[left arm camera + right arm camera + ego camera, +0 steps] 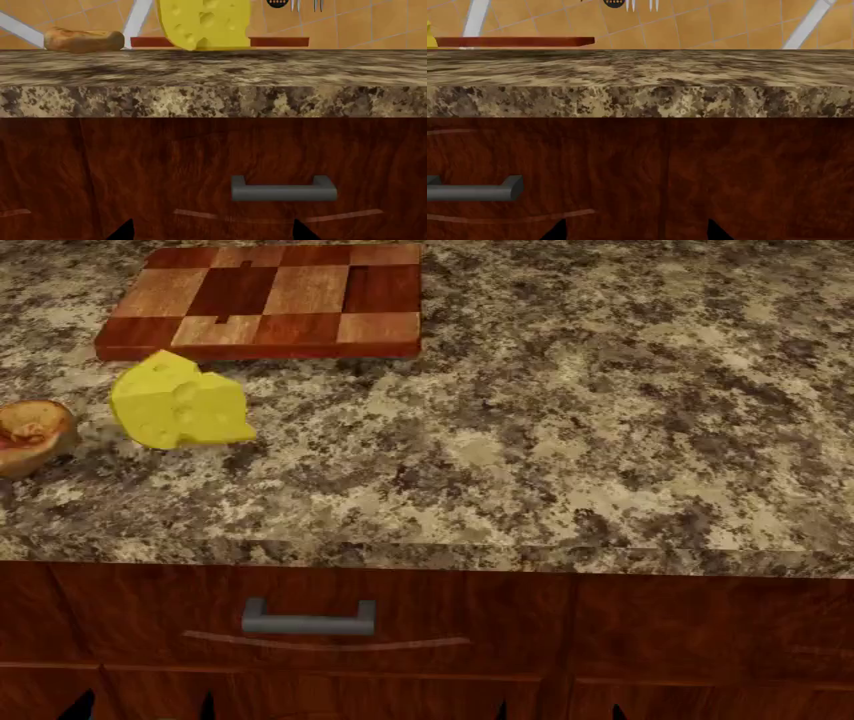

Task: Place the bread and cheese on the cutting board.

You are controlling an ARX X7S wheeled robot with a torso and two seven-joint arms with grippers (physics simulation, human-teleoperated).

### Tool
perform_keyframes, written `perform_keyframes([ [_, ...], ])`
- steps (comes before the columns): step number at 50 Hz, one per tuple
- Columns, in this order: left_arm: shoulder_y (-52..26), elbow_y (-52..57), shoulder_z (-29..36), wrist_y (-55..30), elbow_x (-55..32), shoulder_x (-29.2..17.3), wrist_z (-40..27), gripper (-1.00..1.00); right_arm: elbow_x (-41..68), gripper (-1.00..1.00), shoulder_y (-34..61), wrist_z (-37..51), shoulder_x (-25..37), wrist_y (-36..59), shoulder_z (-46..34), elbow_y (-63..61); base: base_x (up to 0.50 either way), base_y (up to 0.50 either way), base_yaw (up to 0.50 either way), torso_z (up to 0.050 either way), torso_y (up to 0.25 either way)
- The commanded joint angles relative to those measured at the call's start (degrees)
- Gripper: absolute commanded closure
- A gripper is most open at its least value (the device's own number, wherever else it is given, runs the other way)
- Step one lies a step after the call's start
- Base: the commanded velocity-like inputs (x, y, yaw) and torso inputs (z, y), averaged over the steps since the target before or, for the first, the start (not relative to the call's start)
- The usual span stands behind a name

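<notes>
Yellow holed cheese wedge beside small browned bread bun.

a speckled brown and beige granite tabletop spans the head view. below its front edge sits a dark reddish wood drawer front carrying a grey bar handle. behind the tabletop, orange wall tiles show in the wrist views, with hanging metal utensils at the upper edge.

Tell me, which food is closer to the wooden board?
The cheese, the yellow holey wedge just before the cutting board. The bread sits farther off.
</notes>
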Motion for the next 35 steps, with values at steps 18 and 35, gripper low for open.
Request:
perform_keyframes([
  [18, -0.2, 1.1, 3.4, 0.2, -4.6, -3.1, -3.6, -1.0, 3.2, -1.0, -0.1, 3.8, 3.3, 0.5, -4.0, -0.6, 0.0, 0.0, 0.0, 0.014, 0.0],
  [35, -0.1, 1.1, 4.8, 1.1, -6.6, -4.5, -4.7, -1.0, 4.3, -1.0, 0.2, 5.3, 4.6, -0.3, -5.6, 0.4, 0.0, 0.0, 0.0, 0.041, 0.007],
])
